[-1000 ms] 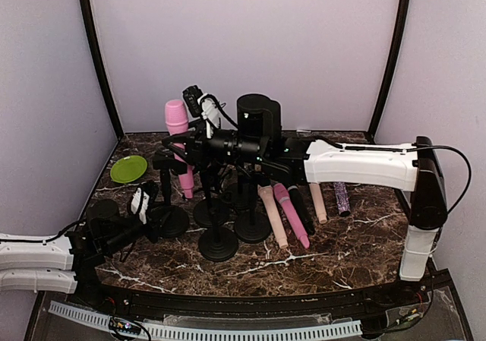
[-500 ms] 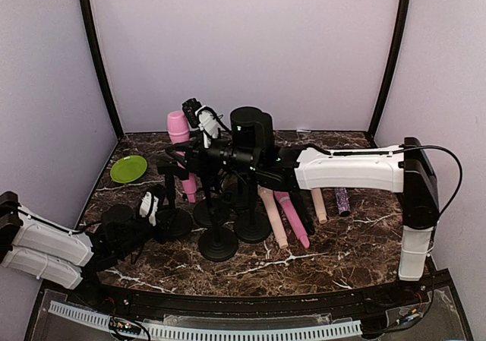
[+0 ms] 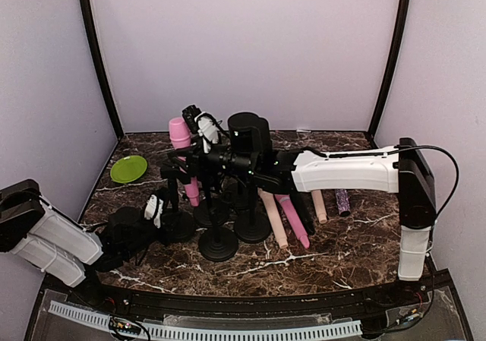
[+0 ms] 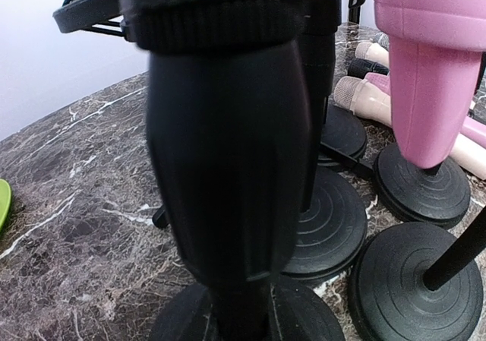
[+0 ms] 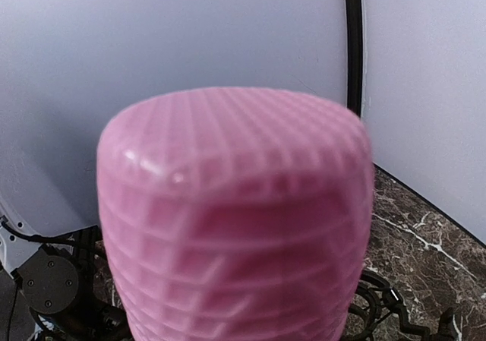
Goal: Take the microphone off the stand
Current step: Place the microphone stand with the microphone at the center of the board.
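The stand [image 3: 176, 223] rises below my right gripper [image 3: 196, 159], which pinches the pink microphone [image 3: 181, 137]. I judge it is not yet free. My left gripper [image 3: 161, 210], closed around the stand's pole, sits beside the stand's base. Next I need a clean upward pull.

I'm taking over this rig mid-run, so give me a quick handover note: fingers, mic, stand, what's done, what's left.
Left fingers: closed around the stand's pole, low down.
Right fingers: closed on the pink mic, below its head.
Mic: upright, apparently in the stand's clip.
Done: mic grasped.
Left: lift it out of the clip and set it down.
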Tool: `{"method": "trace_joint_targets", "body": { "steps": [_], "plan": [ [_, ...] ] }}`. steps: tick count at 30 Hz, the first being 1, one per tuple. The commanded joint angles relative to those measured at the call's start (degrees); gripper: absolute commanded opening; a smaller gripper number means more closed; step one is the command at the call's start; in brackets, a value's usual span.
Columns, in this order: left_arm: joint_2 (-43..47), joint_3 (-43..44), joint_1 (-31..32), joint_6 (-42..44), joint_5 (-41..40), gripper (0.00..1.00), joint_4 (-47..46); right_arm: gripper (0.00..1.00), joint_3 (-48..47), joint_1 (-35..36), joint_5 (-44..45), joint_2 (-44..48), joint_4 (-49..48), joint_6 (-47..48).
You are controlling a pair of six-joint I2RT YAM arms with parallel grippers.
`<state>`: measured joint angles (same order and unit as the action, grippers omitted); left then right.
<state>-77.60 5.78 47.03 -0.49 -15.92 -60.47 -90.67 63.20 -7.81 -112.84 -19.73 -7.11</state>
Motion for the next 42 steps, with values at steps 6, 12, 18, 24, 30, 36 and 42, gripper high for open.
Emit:
{"method": "trace_joint_targets", "body": {
  "steps": [6,12,18,24,30,36,42],
  "plan": [
    [0.0,-0.1,0.0,0.9,3.1,0.25,-0.6,0.1,1.2,0.2,-1.4,-0.2,-3.9,-1.4],
    [5.9,-1.1,0.0,-0.8,4.7,0.48,6.6,0.1,1.5,0.0,-0.4,0.1,-2.1,-0.3],
    [16.5,-1.1,0.0,-4.3,5.1,0.62,19.6,0.1,2.5,0.0,-0.1,0.7,-1.9,0.2],
    [31.7,-1.7,0.0,-9.3,5.5,0.81,30.9,0.1,4.0,-0.4,0.2,2.3,-2.2,0.6],
    [42.8,3.5,-0.4,-11.6,8.8,0.9,45.1,0.1,5.1,-0.9,0.2,3.8,-1.9,1.0],
    [44.2,11.2,-2.6,-14.8,18.2,0.91,55.3,0.1,5.9,-1.5,0.2,4.5,-1.9,1.0],
    [38.8,23.3,-3.5,-15.3,21.3,0.91,66.7,0.1,6.4,-1.9,-0.3,4.6,-2.0,0.5]
  ]
}}
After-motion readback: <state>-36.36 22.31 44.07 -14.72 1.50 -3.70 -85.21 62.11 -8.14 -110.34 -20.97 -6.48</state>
